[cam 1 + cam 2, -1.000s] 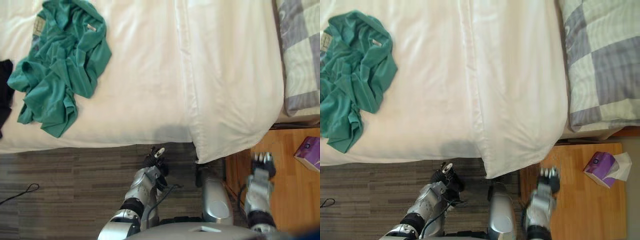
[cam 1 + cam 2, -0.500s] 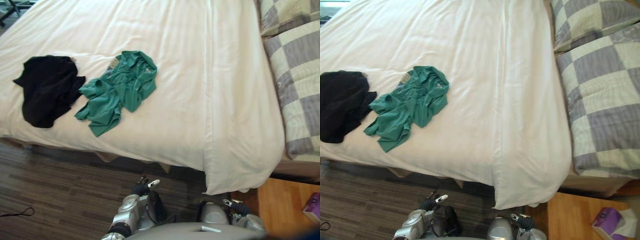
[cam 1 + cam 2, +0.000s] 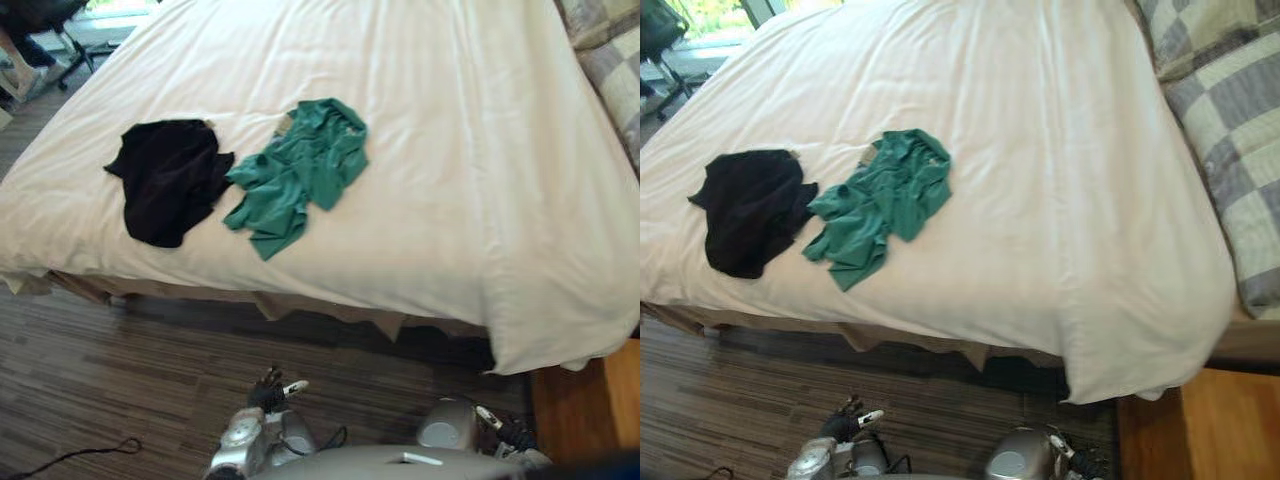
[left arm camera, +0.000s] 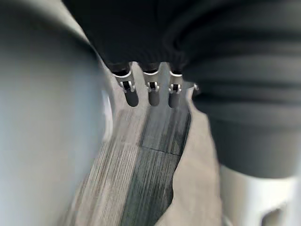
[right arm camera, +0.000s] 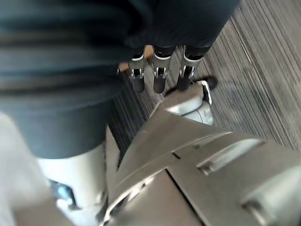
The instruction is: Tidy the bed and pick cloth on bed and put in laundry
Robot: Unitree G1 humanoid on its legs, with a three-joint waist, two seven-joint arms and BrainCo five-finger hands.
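Left eye view is showing the green cloth [image 3: 298, 175] lying crumpled on the bed [image 3: 460, 150], just beside the black cloth [image 3: 165, 182]. I am seeing the left hand [image 3: 268, 392] and the right hand [image 5: 159, 79] hanging low over the floor [image 3: 100, 400], fingers straight, grasping nothing.

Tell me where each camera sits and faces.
Left eye view: on the head, looking down at the bed with black garment and green garment; left hand and right hand at the bottom.
Right eye view: beside it, same scene, more checked pillow.
Left wrist view: on that wrist, along its straight fingers to the floor.
Right wrist view: likewise, fingers over floor.
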